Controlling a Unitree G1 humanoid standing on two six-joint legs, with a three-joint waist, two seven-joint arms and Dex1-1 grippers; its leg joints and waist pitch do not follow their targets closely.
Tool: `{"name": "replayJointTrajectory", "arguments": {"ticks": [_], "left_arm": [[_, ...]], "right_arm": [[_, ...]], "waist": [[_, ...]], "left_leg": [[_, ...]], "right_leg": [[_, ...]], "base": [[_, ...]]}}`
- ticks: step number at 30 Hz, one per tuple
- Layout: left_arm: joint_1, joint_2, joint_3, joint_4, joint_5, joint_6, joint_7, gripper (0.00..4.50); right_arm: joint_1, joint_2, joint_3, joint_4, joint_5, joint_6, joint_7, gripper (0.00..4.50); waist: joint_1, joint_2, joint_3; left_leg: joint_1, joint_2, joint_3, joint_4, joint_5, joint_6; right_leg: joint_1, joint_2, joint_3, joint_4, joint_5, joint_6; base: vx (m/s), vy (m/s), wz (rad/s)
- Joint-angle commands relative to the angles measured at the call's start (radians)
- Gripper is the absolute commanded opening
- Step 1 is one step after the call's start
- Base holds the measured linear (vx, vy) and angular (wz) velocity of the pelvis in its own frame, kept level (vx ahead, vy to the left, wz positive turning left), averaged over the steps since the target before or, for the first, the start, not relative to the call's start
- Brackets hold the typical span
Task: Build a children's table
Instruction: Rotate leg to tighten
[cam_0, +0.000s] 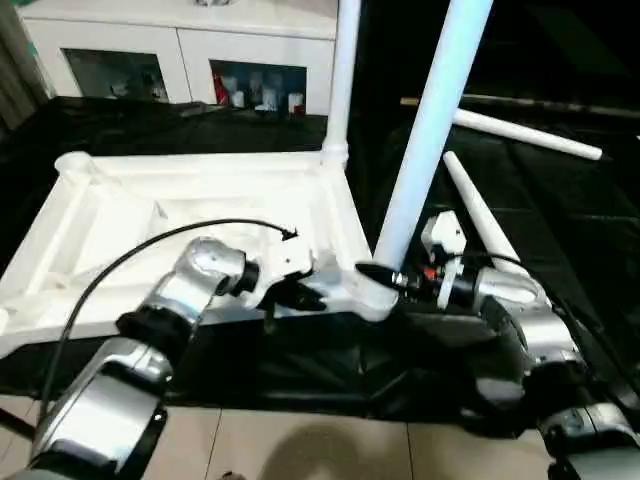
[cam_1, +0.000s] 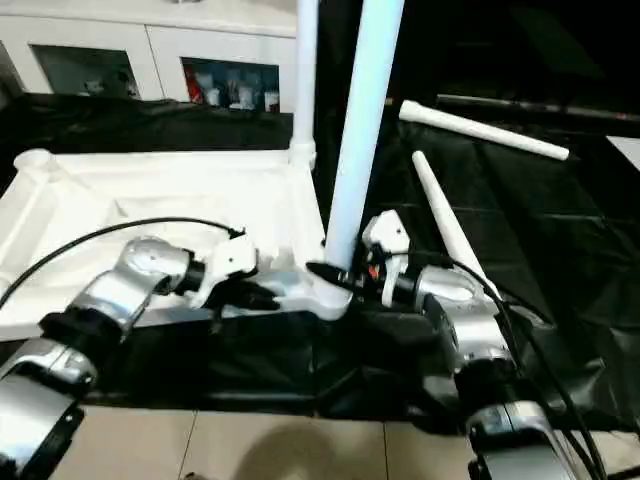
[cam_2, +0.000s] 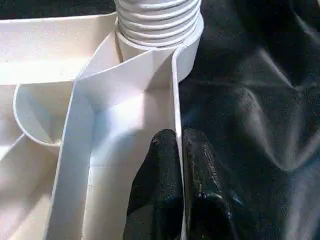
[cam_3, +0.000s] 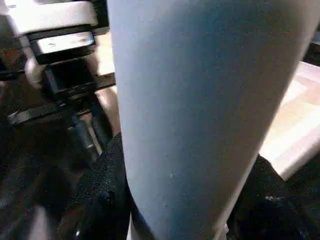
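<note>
The white table top (cam_0: 120, 215) lies upside down on a black sheet, ribbed underside up. One white leg (cam_0: 345, 80) stands upright in the far right corner socket. A second leg (cam_0: 430, 130) stands slightly tilted in the near right corner socket, and its threaded end (cam_2: 157, 20) shows in the left wrist view. My right gripper (cam_0: 385, 272) is shut on this leg just above the socket, one finger (cam_3: 107, 185) on each side. My left gripper (cam_2: 178, 137) is shut on the table top's thin near rim (cam_2: 176, 90), beside that socket. Two loose legs (cam_0: 525, 135) (cam_0: 480, 215) lie to the right.
A white cabinet with glass doors (cam_0: 180, 50) stands behind the table top. The black sheet (cam_0: 560, 230) covers the floor under and right of the work. Pale floor tiles (cam_0: 300, 445) show at the front. A black cable (cam_0: 150, 250) arches over my left forearm.
</note>
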Motion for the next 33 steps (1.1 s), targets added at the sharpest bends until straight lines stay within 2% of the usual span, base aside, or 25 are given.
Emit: {"name": "replayJointTrajectory", "arguments": {"ticks": [1,4,7,10,12,13,14,15,17,21,22,23,25,27,29,31,33], "left_arm": [[-0.004,0.016,0.003,-0.058,-0.037,-0.023,-0.091,0.0],[-0.006,0.017,0.004,-0.048,-0.028,-0.03,-0.082,0.0],[-0.014,0.013,0.006,-0.026,-0.012,-0.032,-0.041,0.0],[-0.024,0.007,0.014,0.003,0.01,-0.033,0.024,0.0],[-0.019,0.009,0.017,0.003,0.01,-0.032,0.032,0.0],[-0.017,0.011,0.016,0.002,0.01,-0.033,0.03,0.0],[-0.015,0.013,0.016,0.001,0.01,-0.033,0.029,0.0],[-0.014,0.015,0.016,0.0,0.011,-0.033,0.029,0.0],[-0.011,0.017,0.016,-0.004,0.011,-0.033,0.028,0.0],[-0.014,0.015,0.027,0.0,0.011,-0.025,0.048,0.0],[-0.02,0.008,0.035,0.01,0.013,-0.008,0.084,0.0],[-0.021,0.007,0.035,0.011,0.013,-0.007,0.086,0.0],[-0.031,-0.008,0.047,0.029,0.015,0.026,0.142,0.0],[-0.053,-0.06,0.089,0.056,0.002,0.125,0.27,0.0],[-0.058,-0.073,0.099,0.06,-0.001,0.15,0.303,0.0],[-0.073,-0.113,0.127,0.069,-0.009,0.224,0.405,0.0],[-0.089,-0.173,0.153,0.075,-0.012,0.306,0.535,0.0]], "right_arm": [[0.08,-0.035,0.068,0.106,-0.079,0.055,0.003,1.9],[0.085,-0.033,0.063,0.105,-0.082,0.056,-0.002,1.9],[0.09,-0.028,0.053,0.113,-0.088,0.054,-0.018,1.9],[0.087,-0.009,0.026,0.159,-0.093,0.029,-0.075,1.9],[0.088,-0.003,0.019,0.181,-0.089,0.02,-0.088,1.9],[0.089,-0.003,0.02,0.183,-0.09,0.018,-0.087,1.9],[0.09,-0.003,0.02,0.182,-0.091,0.018,-0.086,1.9],[0.091,-0.003,0.02,0.181,-0.091,0.018,-0.086,1.9],[0.093,-0.002,0.016,0.176,-0.09,0.019,-0.095,1.9],[0.073,0.007,-0.005,0.188,-0.102,0.03,-0.193,1.9],[0.04,0.022,-0.026,0.232,-0.118,0.022,-0.293,1.9],[0.038,0.023,-0.027,0.236,-0.119,0.021,-0.3,1.9],[0.001,0.04,-0.052,0.289,-0.125,0.017,-0.407,1.9],[-0.052,0.071,-0.089,0.353,-0.121,0.037,-0.567,1.9],[-0.063,0.079,-0.097,0.365,-0.12,0.042,-0.603,1.9],[-0.093,0.101,-0.114,0.397,-0.11,0.055,-0.687,1.9],[-0.141,0.135,-0.13,0.448,-0.097,0.066,-0.785,1.9]], "waist": [[0.006,0.011,-0.059],[0.006,0.012,-0.057],[0.005,0.011,-0.053],[0.005,0.01,-0.052],[0.002,0.009,-0.047],[0.002,0.009,-0.044],[0.001,0.008,-0.043],[0.002,0.009,-0.044],[0.001,0.004,-0.045],[0.002,0.006,-0.046],[-0.001,0.007,-0.046],[-0.007,0.007,-0.045],[-0.014,0.007,-0.043],[-0.019,0.007,-0.04],[-0.021,0.009,-0.04],[-0.021,0.008,-0.04],[-0.023,0.009,-0.04]], "left_leg": [[0.011,0.031,-0.014,-0.062,-0.221,0.05],[0.014,0.032,-0.013,-0.064,-0.245,0.044],[0.017,0.033,-0.015,-0.068,-0.289,0.023],[0.019,0.034,-0.016,-0.07,-0.311,0.013],[0.022,0.033,-0.018,-0.074,-0.355,0.0],[0.026,0.033,-0.019,-0.075,-0.386,-0.007],[0.025,0.033,-0.022,-0.077,-0.401,-0.013],[0.028,0.035,-0.024,-0.079,-0.409,-0.016],[0.024,0.035,-0.024,-0.079,-0.402,-0.015],[0.022,0.035,-0.023,-0.081,-0.376,-0.014],[0.021,0.034,-0.024,-0.081,-0.38,-0.017],[0.02,0.033,-0.024,-0.081,-0.391,-0.024],[0.017,0.03,-0.028,-0.083,-0.407,-0.035],[0.029,0.029,-0.029,-0.079,-0.45,-0.05],[0.028,0.028,-0.03,-0.08,-0.459,-0.048],[0.029,0.028,-0.029,-0.079,-0.457,-0.042],[0.028,0.027,-0.028,-0.078,-0.449,-0.041]], "right_leg": [[0.041,-0.053,0.042,-0.063,-0.014,-0.276],[0.041,-0.055,0.042,-0.067,-0.046,-0.282],[0.039,-0.057,0.044,-0.076,-0.129,-0.267],[0.036,-0.06,0.045,-0.08,-0.172,-0.255],[0.032,-0.06,0.045,-0.088,-0.244,-0.241],[0.027,-0.062,0.046,-0.095,-0.305,-0.226],[0.028,-0.063,0.046,-0.099,-0.344,-0.211],[0.025,-0.063,0.046,-0.101,-0.36,-0.201],[0.027,-0.062,0.047,-0.1,-0.35,-0.196],[0.026,-0.062,0.047,-0.094,-0.296,-0.206],[0.027,-0.061,0.046,-0.094,-0.297,-0.206],[0.024,-0.061,0.046,-0.094,-0.317,-0.205],[0.025,-0.063,0.043,-0.098,-0.374,-0.187],[0.014,-0.063,0.042,-0.107,-0.443,-0.175],[0.014,-0.063,0.042,-0.113,-0.458,-0.168],[0.011,-0.062,0.042,-0.114,-0.451,-0.165],[0.011,-0.061,0.043,-0.11,-0.428,-0.176]], "base": [[0.0,0.0,0.0],[0.0,0.0,0.0],[0.0,0.0,0.0],[0.0,0.0,0.0],[0.0,0.0,0.0],[0.0,0.0,0.0],[0.0,0.0,0.0],[0.0,0.0,0.0],[0.0,0.0,0.0],[0.0,0.0,0.0],[0.0,0.0,0.0],[0.0,0.0,0.0],[0.0,0.0,0.0],[0.0,0.0,0.0],[0.0,0.0,0.0],[0.0,0.0,0.0],[0.0,0.0,0.0]]}}
